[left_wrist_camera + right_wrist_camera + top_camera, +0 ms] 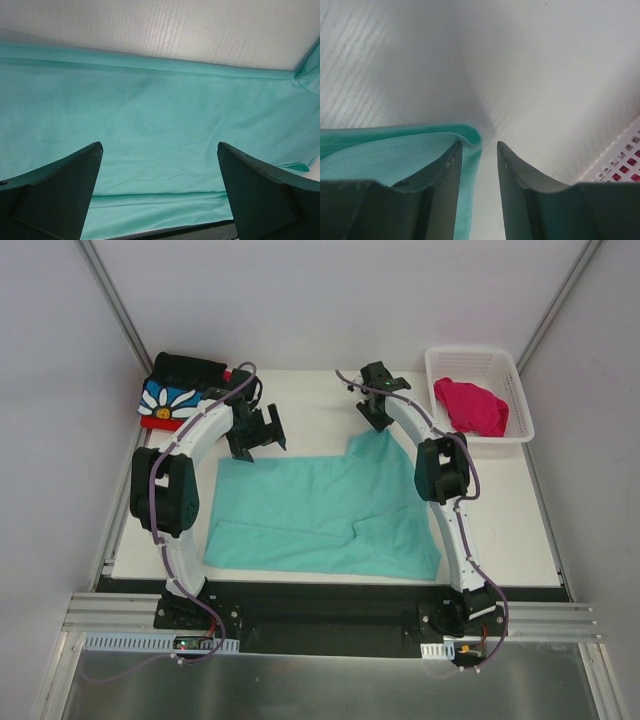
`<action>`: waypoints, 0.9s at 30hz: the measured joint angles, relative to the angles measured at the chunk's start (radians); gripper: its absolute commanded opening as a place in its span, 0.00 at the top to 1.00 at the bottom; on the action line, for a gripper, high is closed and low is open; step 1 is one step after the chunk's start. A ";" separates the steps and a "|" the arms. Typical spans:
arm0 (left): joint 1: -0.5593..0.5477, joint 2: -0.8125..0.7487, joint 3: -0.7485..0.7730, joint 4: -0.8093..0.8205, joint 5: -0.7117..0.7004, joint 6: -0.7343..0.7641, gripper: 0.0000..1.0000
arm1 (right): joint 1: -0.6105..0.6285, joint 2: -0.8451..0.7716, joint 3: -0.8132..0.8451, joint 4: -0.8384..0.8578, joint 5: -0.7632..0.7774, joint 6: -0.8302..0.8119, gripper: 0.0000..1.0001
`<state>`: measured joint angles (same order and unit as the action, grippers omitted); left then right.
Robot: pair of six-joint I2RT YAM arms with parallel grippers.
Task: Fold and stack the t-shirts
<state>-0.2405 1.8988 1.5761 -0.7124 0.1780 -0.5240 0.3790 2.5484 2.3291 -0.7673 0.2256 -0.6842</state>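
Right wrist view: the right gripper (479, 146) stands with its jaws narrow and a bare gap between them. It is not clamped on anything. The hem of the mint-teal t-shirt (380, 155) curls over one fingertip and runs down that finger's inner face. The other finger stands on bare table (545, 75).

Left wrist view: the left gripper (159, 145) is spread wide, holds nothing, and hangs over flat teal cloth.

Top view: the right gripper (372, 418) sits at the far right corner of the mint-teal t-shirt (320, 510), which lies spread across the middle of the table. The left gripper (262, 435) is at its far left edge. The black daisy t-shirt (170, 400) lies folded at the far left corner, with red cloth (158, 423) showing under it. The magenta-pink t-shirt (478, 405) lies crumpled in the white basket (475, 356) at the far right.

Assessment: the fold of the teal shirt is only beginning.

Risks:
- The bite is shallow. Only the hem's edge lies inside the jaws, so the cloth could slip out on lifting.
- The jaws may take a single layer and leave the one beneath on the table.
- The left side has no grip. A pull from the right alone would drag and skew the shirt.
- The basket stands near the right arm's path.
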 measured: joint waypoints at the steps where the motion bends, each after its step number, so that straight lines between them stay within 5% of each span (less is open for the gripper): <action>1: 0.000 -0.001 0.000 0.000 0.001 0.000 0.01 | -0.002 0.000 0.001 0.000 0.002 -0.002 0.66; 12: 0.000 -0.003 0.000 0.000 0.006 -0.003 0.01 | -0.002 0.011 0.002 -0.001 0.010 -0.019 1.00; 27: 0.000 -0.003 0.000 0.000 0.027 -0.016 0.01 | 0.029 -0.098 -0.172 -0.003 0.048 0.018 0.99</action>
<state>-0.2405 1.8957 1.5757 -0.7124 0.2050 -0.5400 0.4080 2.4508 2.1571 -0.7700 0.2737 -0.6659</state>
